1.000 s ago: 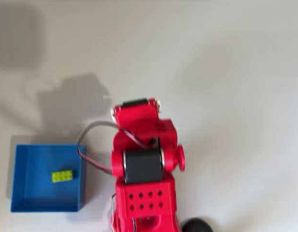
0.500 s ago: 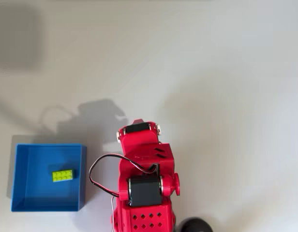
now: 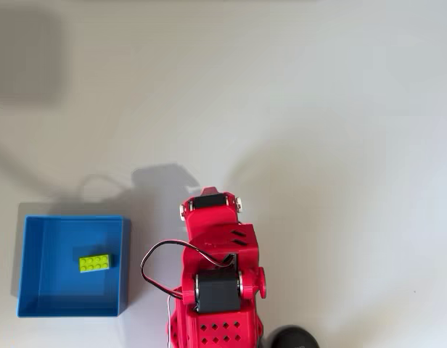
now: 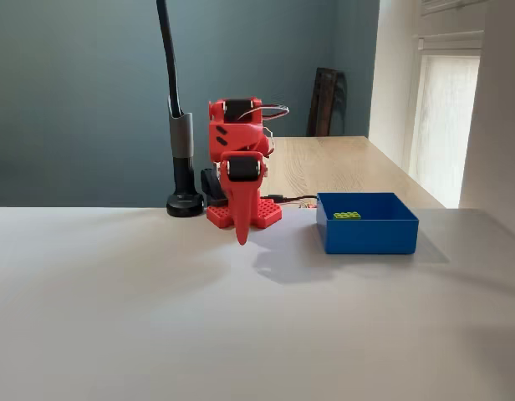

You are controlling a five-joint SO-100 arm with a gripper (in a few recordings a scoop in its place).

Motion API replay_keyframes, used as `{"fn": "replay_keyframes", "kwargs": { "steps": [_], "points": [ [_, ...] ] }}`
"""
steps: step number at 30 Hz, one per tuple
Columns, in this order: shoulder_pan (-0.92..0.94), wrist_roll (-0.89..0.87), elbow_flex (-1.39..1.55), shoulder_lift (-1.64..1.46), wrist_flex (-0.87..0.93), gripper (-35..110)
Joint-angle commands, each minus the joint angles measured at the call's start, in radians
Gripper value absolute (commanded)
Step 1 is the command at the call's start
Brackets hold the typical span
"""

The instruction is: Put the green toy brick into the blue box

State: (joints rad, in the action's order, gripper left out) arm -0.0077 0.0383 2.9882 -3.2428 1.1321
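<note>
Brick (image 3: pixel 95 263) in box (image 3: pixel 35 308) — done | jaws (image 4: pixel 241 237) look closed, empty, folded home | risk: your stray swing clips box wall — tips brick out

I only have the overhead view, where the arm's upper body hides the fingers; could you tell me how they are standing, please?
Observer: In the fixed view the fingers point down at a slant in front of the arm's base, closed into one taper.
Operator: Thank you. Are they carrying anything?
Observer: No, nothing is between them. They hang apart from the blue box, where the green toy brick lies.
Operator: And the dark blob at my lower edge?
Observer: It is the round foot of a black stand whose pole rises beside the arm.
</note>
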Motion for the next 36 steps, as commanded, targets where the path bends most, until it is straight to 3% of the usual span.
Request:
{"fn": "replay_keyframes", "kwargs": {
  "steps": [1, 36],
  "points": [
    [0.023, 0.003, 0.017, -0.015, -0.011, 0],
    [0.025, -0.009, 0.064, -0.018, -0.021, 0]
  ]
}}
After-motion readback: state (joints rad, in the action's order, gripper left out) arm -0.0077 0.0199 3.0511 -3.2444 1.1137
